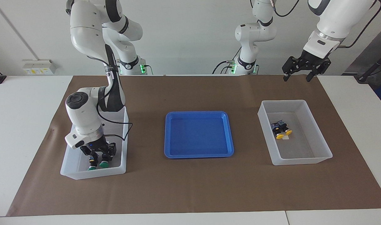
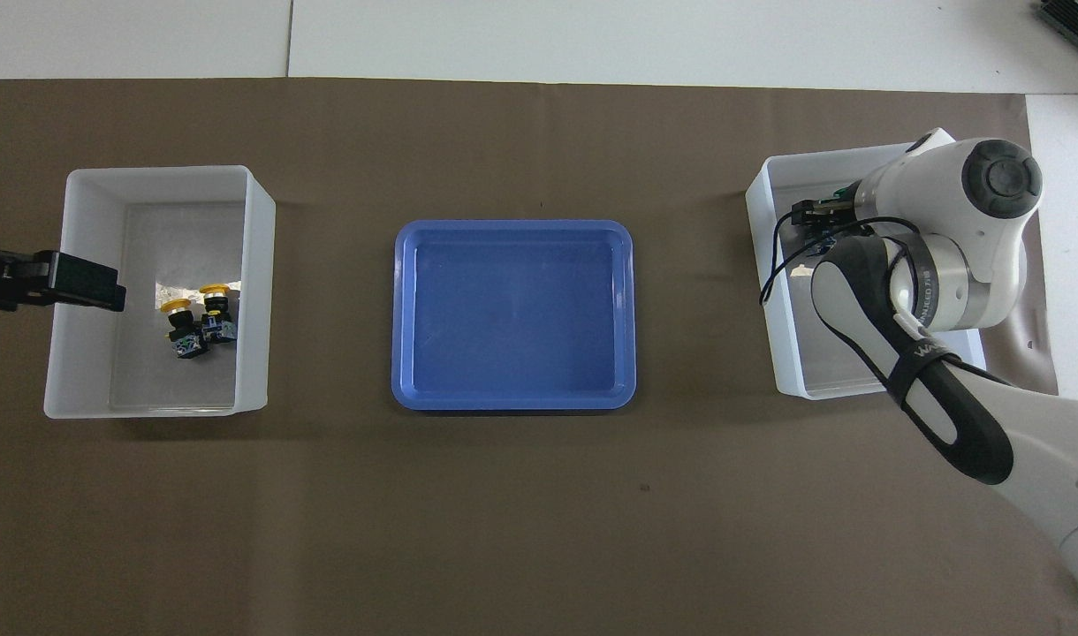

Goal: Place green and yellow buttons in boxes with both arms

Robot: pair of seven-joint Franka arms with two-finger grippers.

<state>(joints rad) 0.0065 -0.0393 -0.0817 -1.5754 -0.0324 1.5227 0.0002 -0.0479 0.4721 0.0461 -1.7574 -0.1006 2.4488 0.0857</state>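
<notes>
Two green buttons lie in the translucent box at the right arm's end. My right gripper is low inside that box, just above them, fingers apart and empty. In the overhead view the right arm covers most of this box; only a bit of green cap shows. Two yellow buttons lie side by side in the other box at the left arm's end. They show plainly in the overhead view. My left gripper is open and empty, raised high over the mat by that box.
A shallow blue tray sits empty at the middle of the brown mat, between the two boxes. White table surface surrounds the mat. The arm bases stand along the robots' edge of the table.
</notes>
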